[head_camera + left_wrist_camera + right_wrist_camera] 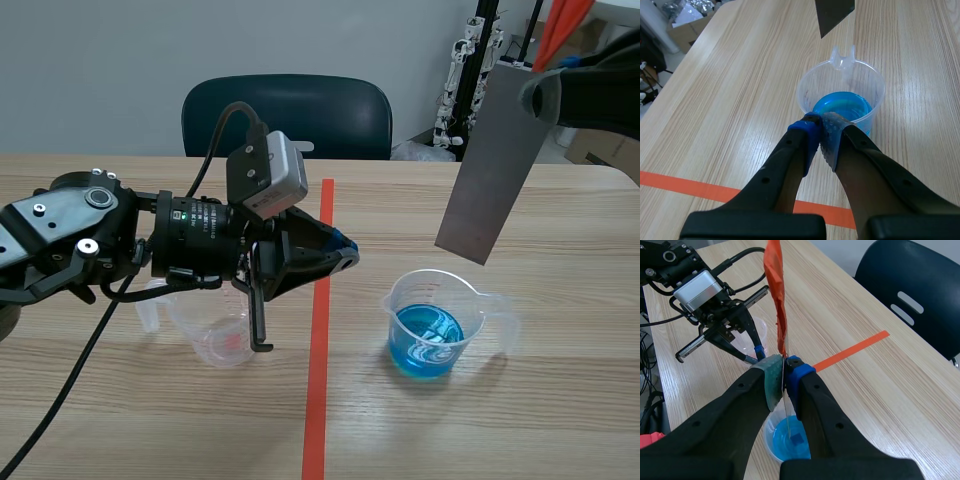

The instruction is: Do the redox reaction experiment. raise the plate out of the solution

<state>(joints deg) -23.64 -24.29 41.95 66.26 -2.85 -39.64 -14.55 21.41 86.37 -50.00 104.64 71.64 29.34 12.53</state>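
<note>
A grey metal plate [493, 165] hangs tilted in the air, its lower end just above a clear beaker [437, 322] of blue solution [428, 340]. My right gripper [545, 95] is shut on the plate's upper end. In the right wrist view the plate [786, 415] shows edge-on between the pads [772, 377], above the blue solution [789, 444], and an orange strip [776, 290] rises from its top. My left gripper [345, 255] is shut on nothing, left of the beaker. In the left wrist view its tips [821, 131] meet just short of the beaker [840, 85], with the plate's corner [834, 12] beyond.
A second, empty clear beaker [215, 330] stands under my left arm, left of the orange-red tape line [318, 330]. A dark chair [287, 115] stands behind the table's far edge. Lab equipment [465, 70] sits at the back right.
</note>
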